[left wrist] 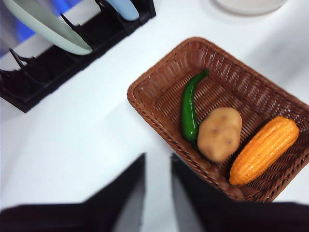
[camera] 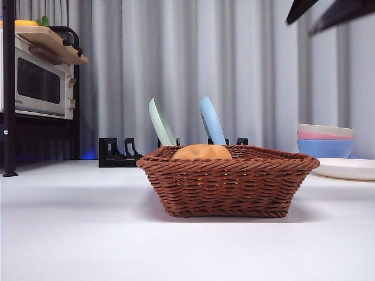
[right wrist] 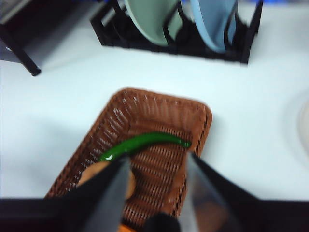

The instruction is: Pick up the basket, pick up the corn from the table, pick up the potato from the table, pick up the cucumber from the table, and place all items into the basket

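Observation:
The brown wicker basket [camera: 228,181] stands on the white table [camera: 70,228]. In the left wrist view the basket [left wrist: 145,108] holds the green cucumber [left wrist: 188,108], the tan potato [left wrist: 219,133] and the orange corn [left wrist: 264,150] side by side. In the front view only the potato's top [camera: 202,152] shows above the rim. My left gripper [left wrist: 158,169] is open and empty, above the bare table beside the basket. My right gripper [right wrist: 158,159] is open and empty, above the basket [right wrist: 145,104] and the cucumber [right wrist: 145,144]. Black arm tips [camera: 328,14] show at the top right corner.
A black dish rack [camera: 117,153] behind the basket holds a green plate [camera: 160,122] and a blue plate [camera: 212,120]. Stacked bowls [camera: 325,140] and a white plate [camera: 348,168] stand at the right. A toaster oven [camera: 38,82] sits on a shelf at the left.

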Tool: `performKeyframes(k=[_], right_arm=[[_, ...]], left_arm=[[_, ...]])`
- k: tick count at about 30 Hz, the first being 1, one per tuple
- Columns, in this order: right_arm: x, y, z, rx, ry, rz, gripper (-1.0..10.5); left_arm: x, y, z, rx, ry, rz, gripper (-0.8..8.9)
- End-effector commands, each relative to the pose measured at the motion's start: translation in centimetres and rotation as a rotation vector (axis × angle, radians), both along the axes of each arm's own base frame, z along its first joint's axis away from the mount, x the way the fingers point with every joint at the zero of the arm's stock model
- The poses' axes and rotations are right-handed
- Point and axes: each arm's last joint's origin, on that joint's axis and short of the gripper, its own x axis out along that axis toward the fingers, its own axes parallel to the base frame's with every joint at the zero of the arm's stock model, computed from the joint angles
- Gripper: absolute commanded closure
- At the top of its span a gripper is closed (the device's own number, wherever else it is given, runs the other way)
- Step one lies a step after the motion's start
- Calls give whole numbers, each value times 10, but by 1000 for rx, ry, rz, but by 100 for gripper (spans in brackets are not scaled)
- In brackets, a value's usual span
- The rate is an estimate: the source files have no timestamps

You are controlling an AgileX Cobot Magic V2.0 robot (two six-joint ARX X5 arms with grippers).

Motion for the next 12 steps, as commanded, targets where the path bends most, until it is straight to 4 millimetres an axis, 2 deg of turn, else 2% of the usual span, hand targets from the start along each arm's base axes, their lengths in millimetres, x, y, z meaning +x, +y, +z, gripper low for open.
performKeyframes(k=[1, 6, 12], right_arm=[[-19, -1, 4, -23, -65, 38, 959], [-47, -8, 2, -47, -137, 12, 959], [-76, -18, -19, -45, -231, 18, 959]], left_arm=[[-8, 7, -2, -10, -32, -7, 821], [-30, 25, -18, -59, -111, 8, 821], [-66, 53, -60, -118, -173, 12, 821]])
